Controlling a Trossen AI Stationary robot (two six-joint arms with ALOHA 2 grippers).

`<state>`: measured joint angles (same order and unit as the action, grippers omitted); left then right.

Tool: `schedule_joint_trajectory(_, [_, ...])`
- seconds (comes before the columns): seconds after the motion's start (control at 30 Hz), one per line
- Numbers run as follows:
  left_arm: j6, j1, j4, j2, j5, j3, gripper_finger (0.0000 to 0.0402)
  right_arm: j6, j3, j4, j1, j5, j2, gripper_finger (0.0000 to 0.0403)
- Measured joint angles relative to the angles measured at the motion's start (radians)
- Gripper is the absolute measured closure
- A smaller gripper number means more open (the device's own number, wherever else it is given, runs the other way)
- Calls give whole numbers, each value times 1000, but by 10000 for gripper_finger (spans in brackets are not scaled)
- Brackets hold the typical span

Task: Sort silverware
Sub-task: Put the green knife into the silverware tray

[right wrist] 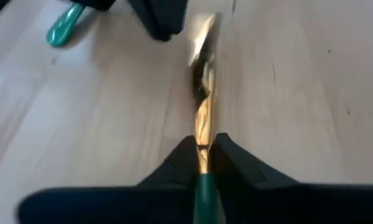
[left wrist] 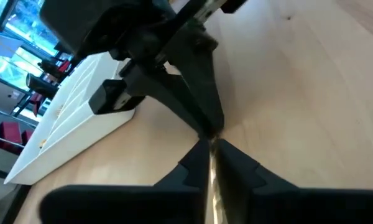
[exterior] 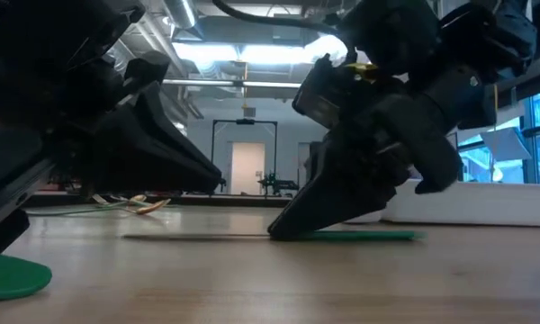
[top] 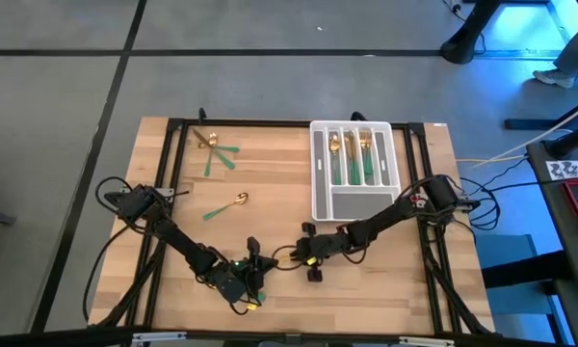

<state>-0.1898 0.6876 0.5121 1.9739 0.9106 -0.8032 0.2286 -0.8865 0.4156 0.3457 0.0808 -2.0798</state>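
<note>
A knife (exterior: 279,236) with a gold blade and a slim green handle (exterior: 369,236) stretches level near the table's front, between my two grippers. My left gripper (left wrist: 212,149) is nearly shut, empty, above its blade end. My right gripper (right wrist: 202,146) faces it and is closing where the blade meets the handle. Another green handle (right wrist: 65,28) lies on the wood beside the left gripper. A spoon (top: 227,204) and a few crossed pieces (top: 215,149) lie loose on the table's left half. More silverware (top: 352,159) lies in the slots of the white tray (top: 320,173). My left gripper hovers empty above the knife's gold blade (left wrist: 215,177), coming nearly level from the table's left, fingers along the knife. My right gripper is closing on the knife where gold meets green (right wrist: 202,163), slanting down from the right, fingertips (exterior: 283,229) at the table. Resting or just clear, I cannot tell.
The tray stands at the back right, just behind the right arm (top: 395,212). Black frame rails (top: 173,164) run along the table's left and right sides. Bare wood (top: 270,193) lies between the loose pieces and the grippers.
</note>
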Motion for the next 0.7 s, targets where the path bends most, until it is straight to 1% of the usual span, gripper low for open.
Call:
schedule_joint_trajectory(0.07, [3,0,-2,-4,-34,0,361,50,6,10,0,-14,-4,381])
schedule_joint_trajectory(0.1, [12,-3,-2,-5,-59,0,348,73,8,15,0,-18,-4,385])
schedule_joint_trajectory(0.2, [61,-24,-11,-5,-140,0,307,117,14,26,-1,-22,-4,380])
schedule_joint_trajectory(0.3, [128,-66,-54,-7,-248,-1,270,140,18,49,-1,-29,-6,368])
schedule_joint_trajectory(0.37, [175,-99,-91,-9,-286,-2,251,145,20,65,-2,-40,-7,371])
schedule_joint_trajectory(0.5, [215,-155,-182,-15,-341,-8,233,159,22,108,-2,-57,-15,384])
schedule_joint_trajectory(0.6, [198,-187,-229,-17,-379,-9,232,168,22,122,-2,-76,-17,384])
schedule_joint_trajectory(0.7, [167,-210,-240,-18,-413,-9,234,173,23,144,-3,-96,-20,378])
